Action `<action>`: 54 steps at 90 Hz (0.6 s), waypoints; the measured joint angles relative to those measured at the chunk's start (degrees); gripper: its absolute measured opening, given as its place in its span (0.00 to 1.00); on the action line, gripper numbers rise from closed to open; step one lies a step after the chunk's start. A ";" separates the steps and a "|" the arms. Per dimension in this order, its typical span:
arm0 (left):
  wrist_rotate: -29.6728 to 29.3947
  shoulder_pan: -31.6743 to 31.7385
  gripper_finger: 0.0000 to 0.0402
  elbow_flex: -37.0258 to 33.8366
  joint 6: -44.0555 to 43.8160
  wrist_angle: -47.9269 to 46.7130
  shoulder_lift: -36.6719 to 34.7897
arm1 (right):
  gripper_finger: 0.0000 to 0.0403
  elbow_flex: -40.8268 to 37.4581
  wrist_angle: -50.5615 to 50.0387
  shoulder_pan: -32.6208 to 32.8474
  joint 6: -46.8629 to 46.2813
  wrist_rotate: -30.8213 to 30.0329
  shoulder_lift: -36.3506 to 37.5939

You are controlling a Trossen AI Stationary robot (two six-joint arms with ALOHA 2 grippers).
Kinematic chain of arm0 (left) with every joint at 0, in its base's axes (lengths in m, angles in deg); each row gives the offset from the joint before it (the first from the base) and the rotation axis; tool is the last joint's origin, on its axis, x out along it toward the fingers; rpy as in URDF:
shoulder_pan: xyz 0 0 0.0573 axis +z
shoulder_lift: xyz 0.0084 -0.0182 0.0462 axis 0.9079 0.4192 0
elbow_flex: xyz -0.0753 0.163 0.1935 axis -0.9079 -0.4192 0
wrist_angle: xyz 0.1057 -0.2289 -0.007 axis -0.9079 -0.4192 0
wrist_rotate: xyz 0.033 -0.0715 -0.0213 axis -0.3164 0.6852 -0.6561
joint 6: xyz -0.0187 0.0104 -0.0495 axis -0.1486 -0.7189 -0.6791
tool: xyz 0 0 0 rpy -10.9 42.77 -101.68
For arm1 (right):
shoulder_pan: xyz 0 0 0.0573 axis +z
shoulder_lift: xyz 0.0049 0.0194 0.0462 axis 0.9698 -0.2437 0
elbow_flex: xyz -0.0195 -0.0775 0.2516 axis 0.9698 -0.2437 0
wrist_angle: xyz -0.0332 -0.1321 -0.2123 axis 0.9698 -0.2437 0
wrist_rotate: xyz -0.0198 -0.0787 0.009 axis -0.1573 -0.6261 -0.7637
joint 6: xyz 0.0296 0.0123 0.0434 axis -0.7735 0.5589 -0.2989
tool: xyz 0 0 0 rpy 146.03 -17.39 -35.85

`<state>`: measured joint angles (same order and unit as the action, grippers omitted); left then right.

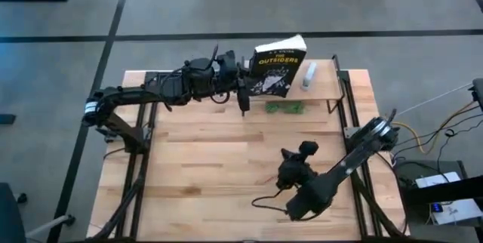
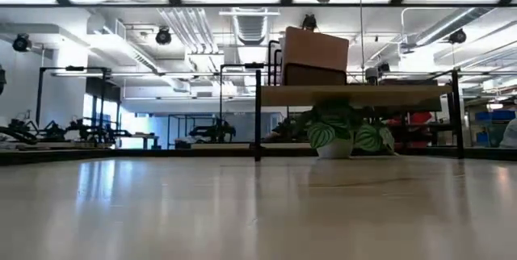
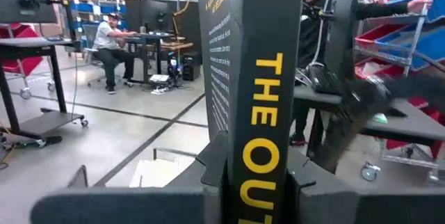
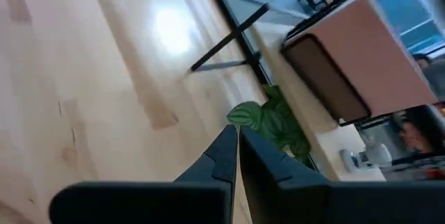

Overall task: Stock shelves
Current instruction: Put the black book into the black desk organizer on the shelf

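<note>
One book (image 1: pixel 275 68), a stiff, light paperback best pinched across its spine, is held above the shelf (image 1: pixel 321 84) at the table's far edge, clenched in the left gripper (image 1: pixel 247 68), while the right gripper (image 1: pixel 302 152), fingers pressed together and empty, waits near the front.

The book (image 1: pixel 275 68) has a black cover with yellow title lettering and a white line drawing, its page edges white. The shelf (image 1: pixel 321 84) is pale wood on black legs; the plant (image 2: pixel 343 131) beneath has green leaves striped white
</note>
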<state>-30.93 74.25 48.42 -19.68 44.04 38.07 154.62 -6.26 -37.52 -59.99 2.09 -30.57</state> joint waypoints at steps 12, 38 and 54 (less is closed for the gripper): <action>0.07 -0.66 0.10 -6.91 0.00 4.98 -3.94 | 0.00 0.00 -0.02 0.00 1.01 -0.01 6.21; 0.09 -3.30 0.10 -25.27 -0.51 16.82 -15.74 | 0.02 -0.04 2.44 -0.85 8.78 -2.28 14.86; 0.11 -5.21 0.10 -35.84 -0.61 25.56 -20.98 | 0.14 -0.04 11.67 -3.52 19.09 -2.83 16.85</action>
<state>-30.82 69.05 12.57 -20.29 69.59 17.09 154.58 5.40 -41.04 -40.90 -0.75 -13.72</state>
